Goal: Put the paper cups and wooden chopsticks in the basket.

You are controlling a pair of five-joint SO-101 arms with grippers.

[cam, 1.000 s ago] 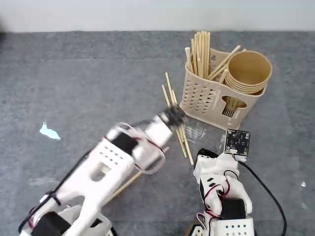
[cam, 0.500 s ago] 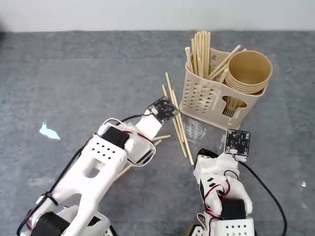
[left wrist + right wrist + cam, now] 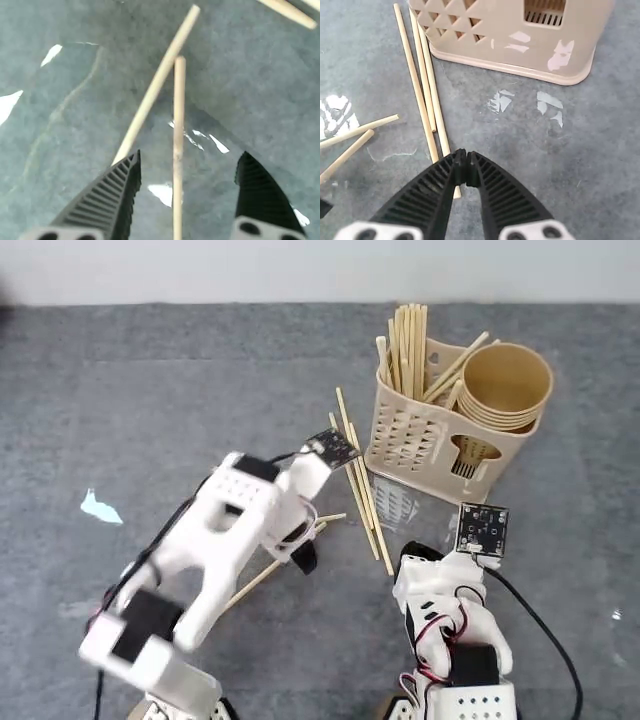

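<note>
Now my left gripper [image 3: 191, 157] has dropped over two loose chopsticks [image 3: 178, 100], fingers wide; right gripper [image 3: 465, 154] sits pinched shut near the basket [image 3: 485, 35].

**Right gripper** [image 3: 466, 159], in the foreground of the frame: 2 black ribbed fingers pressed together at the tips, nothing between them.

**Basket** [image 3: 520, 35]: beige, its wall pierced with triangular holes and 1 slotted opening. It stands on the grey table [image 3: 580, 165].

**3 wooden chopsticks** [image 3: 426, 95]: lying flat and roughly parallel, running from beside the basket's corner toward the gripper. The end of 1 is overlapped by a gripper finger.

**2 further chopsticks** [image 3: 359, 129]: lying angled at the frame edge, apart from the 3.

**White flecks** [image 3: 549, 102]: on the table just beside the basket's base.
</note>
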